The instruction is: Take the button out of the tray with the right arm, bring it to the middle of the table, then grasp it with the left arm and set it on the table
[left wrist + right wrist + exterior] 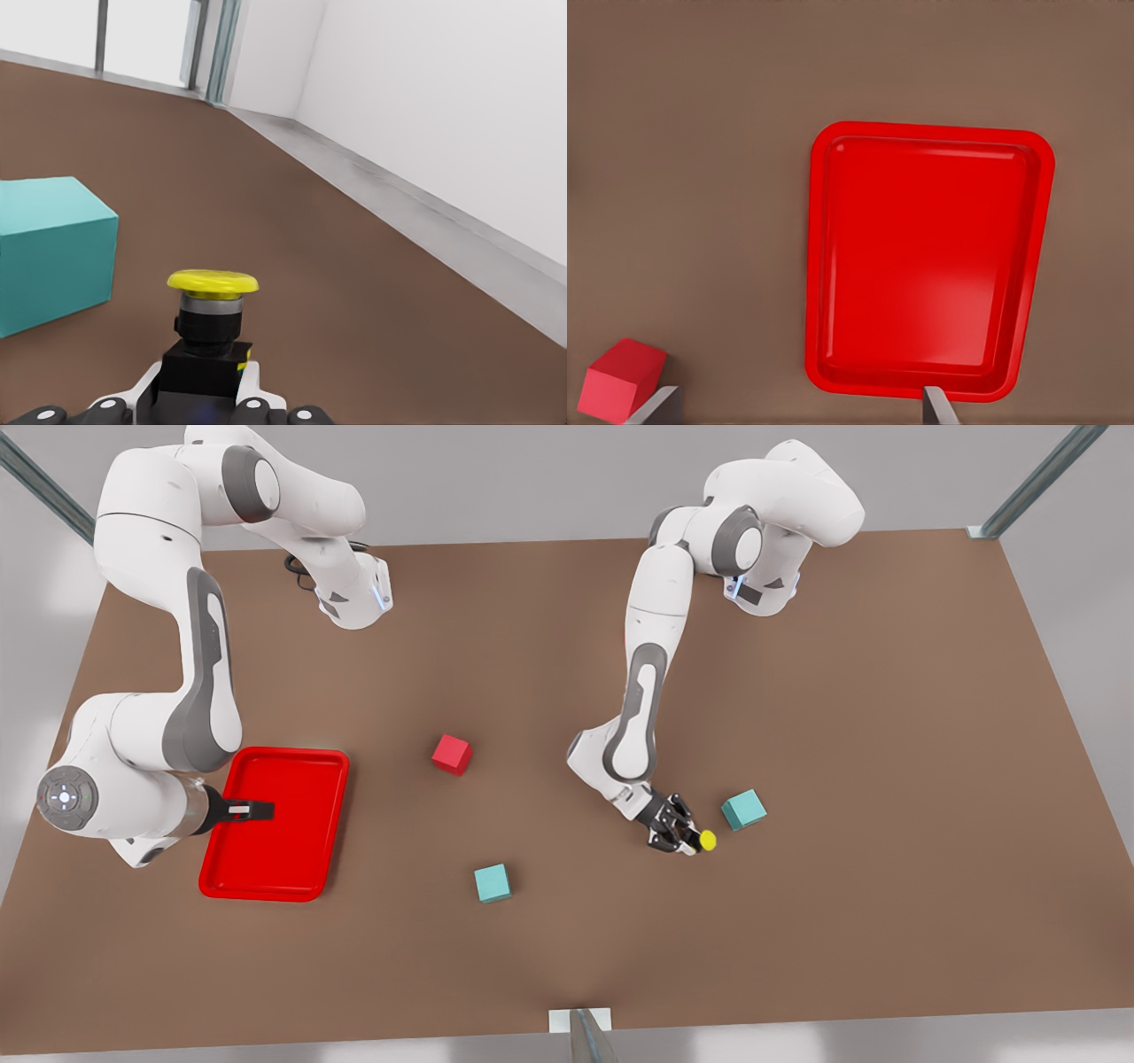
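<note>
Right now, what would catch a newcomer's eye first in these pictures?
The empty red tray near the table's edge on the front view's left, with the right gripper hanging above it. Across the table, the left gripper holds the yellow-capped button beside a teal cube.

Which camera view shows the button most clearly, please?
The left wrist view: the button is close, with yellow cap and dark base plain, held in the left gripper near a teal cube. The front view shows it as a small yellow dot. The right wrist view looks at the tray.
</note>
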`<act>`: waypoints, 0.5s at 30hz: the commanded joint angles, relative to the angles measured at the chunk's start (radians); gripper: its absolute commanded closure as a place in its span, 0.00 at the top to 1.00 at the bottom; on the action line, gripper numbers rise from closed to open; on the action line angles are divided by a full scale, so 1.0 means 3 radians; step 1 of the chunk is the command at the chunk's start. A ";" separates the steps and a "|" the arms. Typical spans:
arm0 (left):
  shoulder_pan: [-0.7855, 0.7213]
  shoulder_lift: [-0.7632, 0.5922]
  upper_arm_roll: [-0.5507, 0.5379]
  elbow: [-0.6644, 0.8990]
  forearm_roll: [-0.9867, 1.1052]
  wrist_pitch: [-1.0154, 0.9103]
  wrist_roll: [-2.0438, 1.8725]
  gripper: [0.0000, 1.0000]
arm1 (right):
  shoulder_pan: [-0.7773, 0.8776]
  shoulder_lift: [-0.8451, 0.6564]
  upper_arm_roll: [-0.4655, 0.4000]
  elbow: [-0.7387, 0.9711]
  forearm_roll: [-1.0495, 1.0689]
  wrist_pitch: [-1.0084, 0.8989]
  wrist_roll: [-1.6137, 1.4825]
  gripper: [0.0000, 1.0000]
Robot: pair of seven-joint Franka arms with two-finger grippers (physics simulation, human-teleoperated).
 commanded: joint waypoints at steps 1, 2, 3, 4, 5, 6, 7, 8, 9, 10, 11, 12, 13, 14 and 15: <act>-0.0004 0.0000 -0.0001 0.0001 0.0009 -0.0008 -0.0225 0.54 | 0.0000 0.0000 0.0000 -0.0004 0.0002 0.0016 0.0004 1.00; -0.0014 0.0000 0.0004 0.0001 0.0014 -0.0008 -0.0225 0.55 | 0.0000 0.0000 0.0000 -0.0004 0.0002 0.0016 0.0004 1.00; -0.0024 0.0010 0.0004 0.0001 0.0019 -0.0013 -0.0220 0.56 | 0.0000 0.0000 0.0000 -0.0004 0.0002 0.0016 0.0004 1.00; -0.0029 0.0026 -0.0001 0.0001 0.0029 -0.0028 -0.0215 0.58 | 0.0000 0.0000 0.0000 -0.0004 0.0002 0.0016 0.0004 1.00; -0.0029 0.0031 0.0004 0.0001 0.0044 -0.0028 -0.0210 0.66 | 0.0000 0.0000 0.0000 -0.0004 0.0002 0.0016 0.0004 1.00; -0.0039 0.0036 0.0004 0.0001 0.0050 -0.0028 -0.0200 0.72 | 0.0000 0.0011 0.0000 -0.0004 0.0002 0.0016 0.0004 1.00; -0.0039 0.0036 0.0004 0.0001 0.0055 -0.0028 -0.0190 0.78 | 0.0000 0.0016 0.0000 -0.0004 0.0002 0.0016 -0.0001 1.00; -0.0055 0.0036 0.0004 0.0001 0.0055 -0.0034 -0.0184 0.79 | 0.0000 0.0011 0.0000 0.0001 0.0002 0.0011 0.0004 1.00; -0.0065 0.0036 0.0004 0.0001 0.0055 -0.0034 -0.0184 0.81 | 0.0005 0.0011 0.0000 0.0012 0.0002 0.0001 0.0004 1.00; -0.0075 0.0036 0.0004 0.0001 0.0055 -0.0039 -0.0184 0.83 | 0.0005 0.0011 0.0000 0.0022 0.0002 -0.0004 0.0004 1.00; -0.0075 0.0031 0.0004 0.0001 0.0055 -0.0039 -0.0159 0.86 | 0.0005 0.0011 0.0005 0.0022 0.0002 -0.0005 0.0004 1.00; -0.0080 0.0015 0.0004 -0.0004 0.0055 -0.0039 -0.0128 0.87 | 0.0005 0.0011 0.0005 0.0027 0.0002 -0.0010 0.0004 1.00; -0.0096 0.0010 0.0004 -0.0009 0.0060 -0.0039 -0.0128 0.89 | 0.0005 0.0011 0.0005 0.0027 0.0002 -0.0010 0.0004 1.00; -0.0101 0.0010 0.0004 -0.0015 0.0065 -0.0039 -0.0128 0.92 | 0.0005 0.0011 0.0005 0.0022 0.0002 -0.0004 0.0004 1.00; -0.0121 0.0000 0.0004 -0.0045 0.0075 -0.0039 -0.0108 0.92 | 0.0005 0.0011 0.0010 0.0022 0.0002 0.0001 0.0004 1.00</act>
